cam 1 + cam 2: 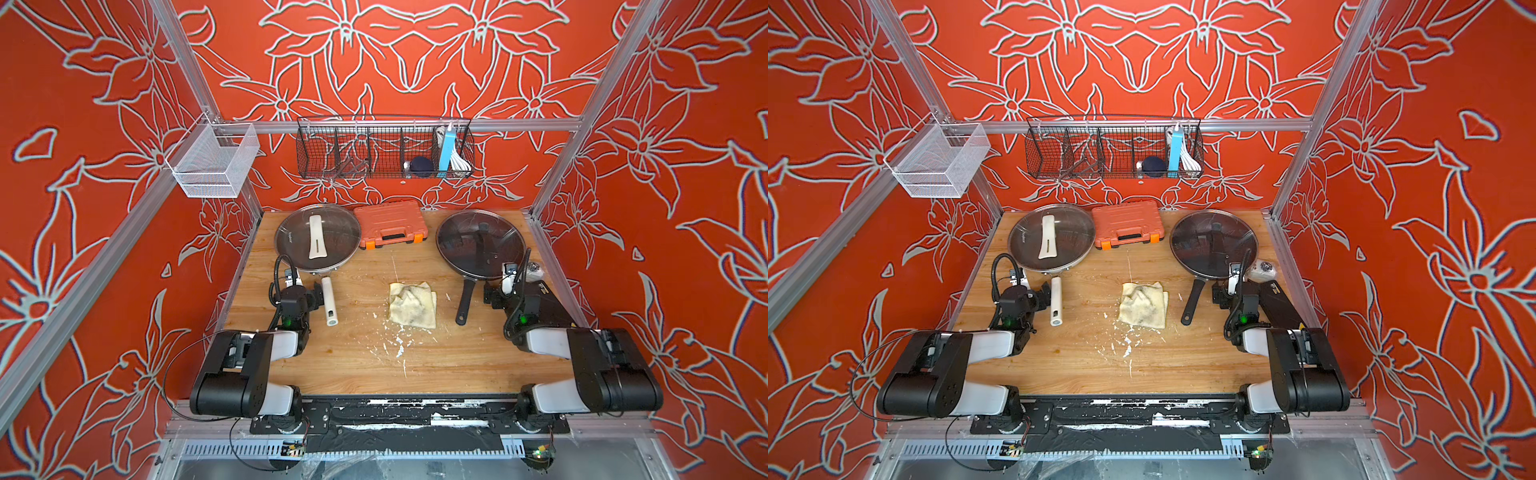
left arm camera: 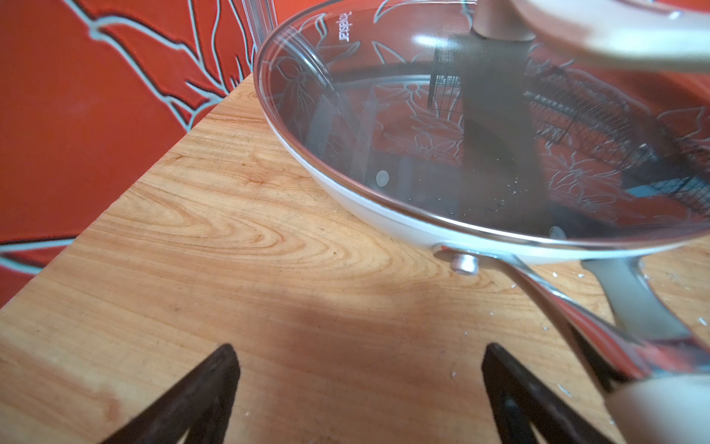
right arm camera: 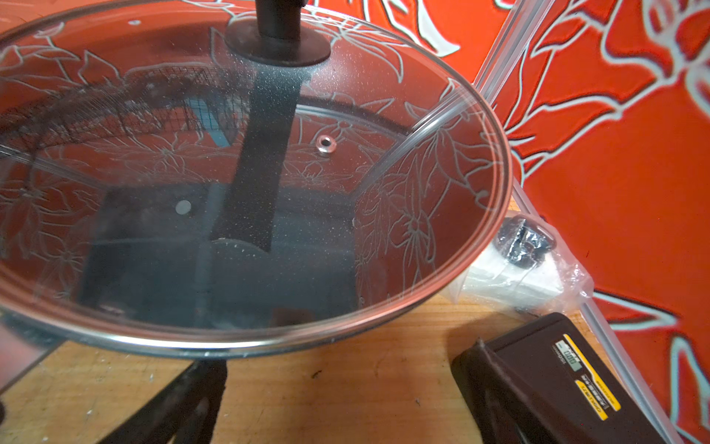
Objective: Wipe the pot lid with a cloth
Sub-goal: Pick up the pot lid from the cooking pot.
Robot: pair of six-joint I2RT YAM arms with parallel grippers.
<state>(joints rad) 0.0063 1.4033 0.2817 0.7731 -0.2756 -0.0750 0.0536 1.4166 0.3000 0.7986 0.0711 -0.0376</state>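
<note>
Left gripper (image 2: 361,384): jaws wide apart, nothing held, low over the bare wooden desk (image 1: 478,365). It faces the white frying pan (image 2: 357,203), which wears a clear glass lid w/ cream strap handle (image 1: 318,241). Right gripper (image 3: 338,388): also apart and empty, facing a clear glass lid w/ black handle (image 1: 480,243) on a black frying pan (image 1: 465,301).

The cloth (image 1: 412,305) is a cream, dark-stained, crumpled square rag, flat at the desk's centre. It sits between the two arms and touches neither pan. It lies inward from both: to the left gripper's right, to the right gripper's left. It's approx. square, so no real long axis. Each pan's long handle lies between its gripper and the cloth. Right gripper looks slightly nearer, by my read; either arm would have to swing inward past a handle.

Writing: small white brand word (image 2: 344,25) on the cream-handled lid's glass, approx. "Tondstar", first letters unsure. A flat black device w/ small display and yellow label strips (image 3: 568,384) sits just beside the right gripper; its text is too small to read.
</note>
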